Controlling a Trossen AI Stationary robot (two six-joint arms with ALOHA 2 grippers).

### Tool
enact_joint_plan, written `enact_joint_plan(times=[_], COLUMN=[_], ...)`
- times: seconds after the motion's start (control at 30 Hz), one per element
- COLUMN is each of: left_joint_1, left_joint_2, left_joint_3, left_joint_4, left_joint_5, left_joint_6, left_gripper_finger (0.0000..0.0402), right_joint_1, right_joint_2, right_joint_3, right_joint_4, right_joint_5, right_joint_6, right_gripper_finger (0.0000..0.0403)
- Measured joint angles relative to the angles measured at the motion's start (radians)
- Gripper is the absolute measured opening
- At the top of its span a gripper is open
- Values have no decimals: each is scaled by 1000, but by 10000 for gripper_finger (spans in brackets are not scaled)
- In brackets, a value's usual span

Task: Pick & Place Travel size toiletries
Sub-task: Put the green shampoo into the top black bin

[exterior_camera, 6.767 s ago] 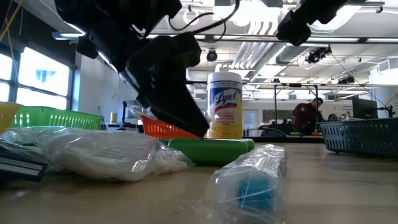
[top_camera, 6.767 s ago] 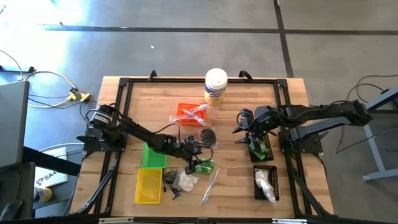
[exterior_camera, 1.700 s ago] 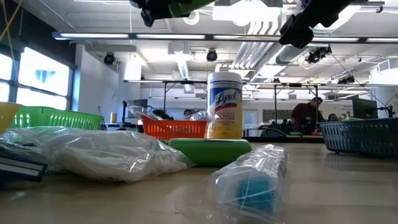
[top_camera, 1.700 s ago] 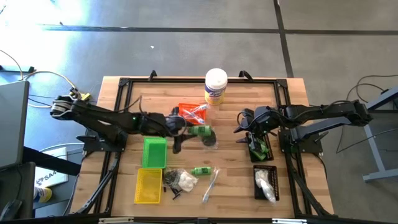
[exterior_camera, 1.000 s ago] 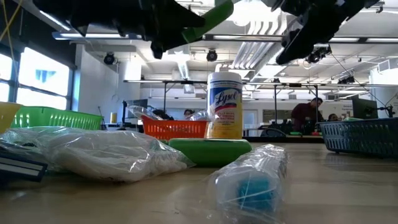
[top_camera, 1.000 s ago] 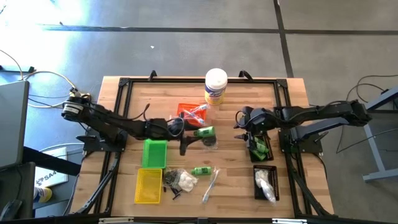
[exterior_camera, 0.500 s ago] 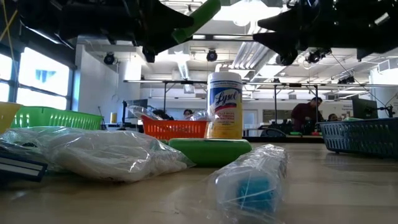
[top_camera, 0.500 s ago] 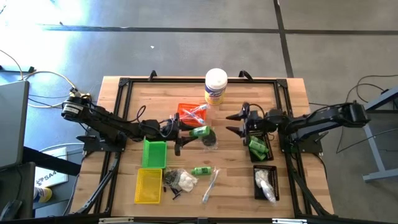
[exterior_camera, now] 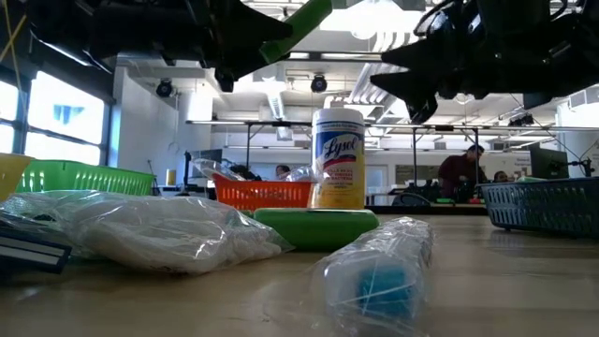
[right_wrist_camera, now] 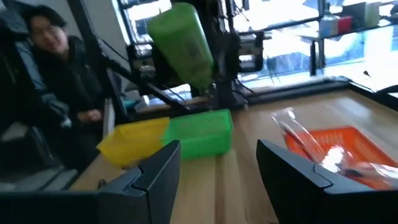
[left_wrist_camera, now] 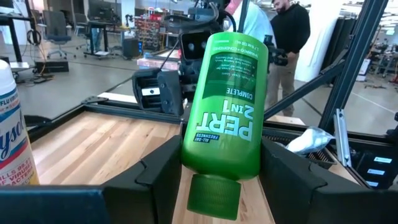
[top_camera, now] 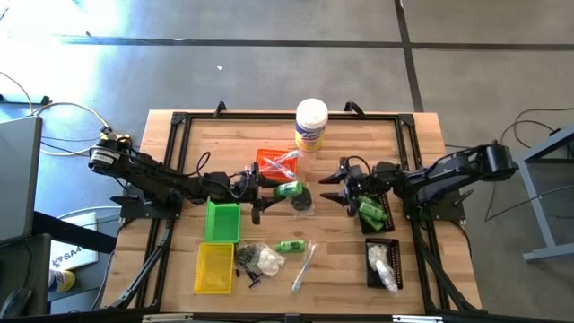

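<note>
The left gripper (top_camera: 272,191) grips a green bottle (top_camera: 288,189) in the air, just in front of the orange tray (top_camera: 269,163) near the middle of the worktop (top_camera: 359,260). In the left wrist view the bottle (left_wrist_camera: 226,109) sits clamped between both fingers (left_wrist_camera: 155,174), cap toward the camera. The right gripper (top_camera: 333,184) hangs empty with its fingers apart, right of the orange tray and facing the bottle. A second green bottle (top_camera: 291,245) lies on the worktop well in front of the orange tray.
</note>
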Motion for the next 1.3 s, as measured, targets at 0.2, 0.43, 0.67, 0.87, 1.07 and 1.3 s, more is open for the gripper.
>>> enact_joint_plan(times=[0.2, 0.43, 0.67, 0.87, 1.07, 1.3], left_joint_1=[0, 0, 1, 1, 1, 1], left_joint_2=[0, 0, 0, 0, 0, 0], left_joint_3=[0, 0, 0, 0, 0, 0], left_joint_4=[-1, -1, 0, 0, 0, 8], left_joint_5=[0, 0, 0, 0, 0, -1], left_joint_6=[0, 0, -1, -1, -1, -10], left_gripper_finger=[184, 184, 184, 184, 184, 184], right_joint_1=[0, 48, 111, 114, 114, 114], right_joint_2=[86, 203, 263, 269, 269, 269], right_joint_3=[65, 160, 246, 294, 337, 368], right_joint_4=[76, 75, 77, 36, 12, -33], right_joint_5=[-35, 13, 143, 146, 118, 81], right_joint_6=[58, -99, -191, -137, -137, -144], right_gripper_finger=[203, 207, 279, 346, 363, 347])
